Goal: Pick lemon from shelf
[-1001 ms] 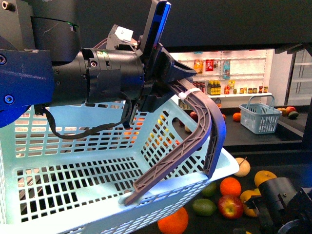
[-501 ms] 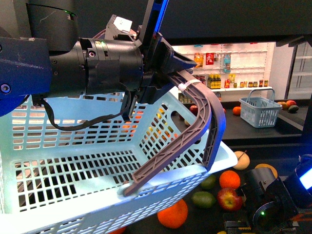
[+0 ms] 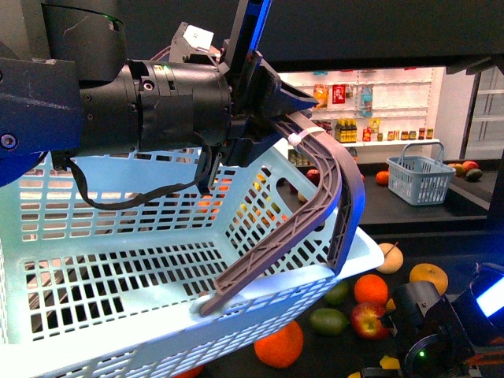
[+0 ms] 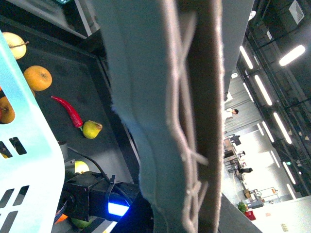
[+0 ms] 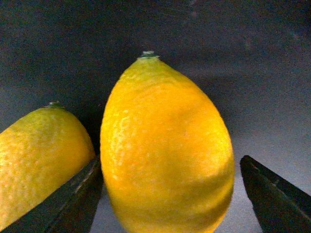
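Observation:
The lemon (image 5: 167, 145) is bright yellow and oval, and stands stem end up on the black shelf tray (image 5: 262, 73). My right gripper (image 5: 170, 162) is open, with one dark finger (image 5: 73, 204) on each side of the lemon; I cannot tell if they touch it. A second lemon (image 5: 39, 160) lies just beside it. In the front view the right arm (image 3: 441, 331) reaches low over the shelf (image 3: 457, 256). My left gripper (image 3: 295, 126) is shut on the grey-purple handle (image 3: 319, 197) of a pale blue basket (image 3: 157, 260), which hangs tilted.
Loose fruit lies on the tray: oranges (image 3: 278, 345), a red apple (image 3: 370, 321), a green fruit (image 3: 328, 320) and a rounder yellow-orange fruit (image 3: 428, 277). A red chilli (image 4: 70, 111) lies further along. A small blue basket (image 3: 423, 181) stands on the far counter below white bottle shelves (image 3: 362, 118).
The right arm has shifted along the bottom right and sunk lower toward the fruit. The basket and left gripper moved slightly up a second ago, then held still.

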`<state>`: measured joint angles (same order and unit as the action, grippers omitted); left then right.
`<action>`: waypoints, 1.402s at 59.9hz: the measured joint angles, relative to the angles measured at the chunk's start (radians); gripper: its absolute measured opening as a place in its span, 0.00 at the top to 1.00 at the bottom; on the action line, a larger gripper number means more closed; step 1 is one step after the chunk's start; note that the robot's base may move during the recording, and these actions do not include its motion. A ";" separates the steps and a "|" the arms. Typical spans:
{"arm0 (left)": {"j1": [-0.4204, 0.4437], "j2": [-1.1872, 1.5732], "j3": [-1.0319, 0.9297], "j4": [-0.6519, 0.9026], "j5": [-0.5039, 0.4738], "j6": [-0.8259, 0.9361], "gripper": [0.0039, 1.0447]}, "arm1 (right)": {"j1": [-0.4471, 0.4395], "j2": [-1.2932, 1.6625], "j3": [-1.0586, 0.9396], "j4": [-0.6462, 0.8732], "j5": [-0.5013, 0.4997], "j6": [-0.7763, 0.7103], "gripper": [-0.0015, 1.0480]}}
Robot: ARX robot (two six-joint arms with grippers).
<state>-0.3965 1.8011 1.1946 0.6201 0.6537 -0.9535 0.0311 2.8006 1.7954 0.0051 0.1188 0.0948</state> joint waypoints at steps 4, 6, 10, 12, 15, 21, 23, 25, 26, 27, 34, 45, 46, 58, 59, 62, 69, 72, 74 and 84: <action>0.000 0.000 0.000 0.000 0.000 0.000 0.92 | 0.000 0.000 0.002 0.000 0.000 0.000 0.36; 0.000 0.000 0.000 0.000 0.000 0.000 0.92 | 0.000 0.000 0.002 0.003 -0.006 0.000 0.39; 0.000 0.000 0.000 0.000 0.000 0.000 0.92 | -0.001 0.000 0.002 0.007 -0.010 0.000 0.41; 0.000 0.000 0.000 0.000 0.000 0.000 0.92 | -0.003 0.000 0.001 0.008 -0.011 0.001 0.41; 0.000 0.000 0.000 0.000 0.000 0.000 0.92 | -0.005 0.000 -0.002 0.010 -0.015 0.002 0.41; 0.000 0.000 0.000 0.000 0.000 0.000 0.92 | -0.013 -0.014 -0.024 0.016 -0.024 0.003 0.41; 0.000 0.000 0.000 0.000 0.000 0.000 0.92 | -0.018 -0.027 -0.043 0.023 -0.023 0.003 0.41; 0.000 0.000 0.000 0.000 0.000 0.000 0.92 | -0.024 -0.042 -0.065 0.034 -0.017 -0.004 0.41; 0.000 0.000 0.000 0.000 0.000 0.000 0.92 | -0.026 -0.048 -0.074 0.039 -0.013 -0.008 0.41; 0.000 0.000 0.000 0.000 0.000 0.000 0.92 | -0.031 -0.061 -0.091 0.053 -0.002 -0.014 0.41; 0.000 0.000 0.000 0.000 0.000 0.000 0.92 | -0.060 -0.144 -0.173 0.117 0.015 -0.063 0.41; 0.000 0.000 0.000 0.000 0.000 0.000 0.92 | -0.110 -0.377 -0.291 0.173 -0.045 -0.067 0.41; 0.000 0.000 0.000 0.000 0.000 0.000 0.92 | -0.113 -0.395 -0.298 0.174 -0.052 -0.066 0.41; 0.000 0.000 0.000 0.000 0.000 0.000 0.92 | -0.114 -0.689 -0.370 0.176 -0.189 0.014 0.41; 0.000 0.000 0.000 0.000 0.000 0.000 0.92 | -0.113 -0.703 -0.373 0.175 -0.197 0.022 0.41; 0.000 0.000 0.000 0.000 0.000 0.000 0.92 | -0.101 -0.772 -0.384 0.171 -0.242 0.061 0.41; 0.000 0.000 0.000 0.000 -0.001 0.000 0.92 | -0.069 -0.882 -0.405 0.161 -0.324 0.136 0.41; 0.000 0.000 0.000 0.000 0.000 0.000 0.92 | -0.048 -0.919 -0.418 0.163 -0.360 0.173 0.41; 0.000 0.000 0.000 0.000 0.000 0.000 0.92 | -0.039 -0.931 -0.424 0.164 -0.373 0.185 0.41; 0.000 0.000 0.000 0.000 0.000 0.000 0.92 | 0.032 -0.972 -0.472 0.186 -0.436 0.250 0.41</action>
<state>-0.3965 1.8011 1.1946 0.6201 0.6537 -0.9531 0.0628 1.8286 1.3231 0.1909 -0.3176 0.3447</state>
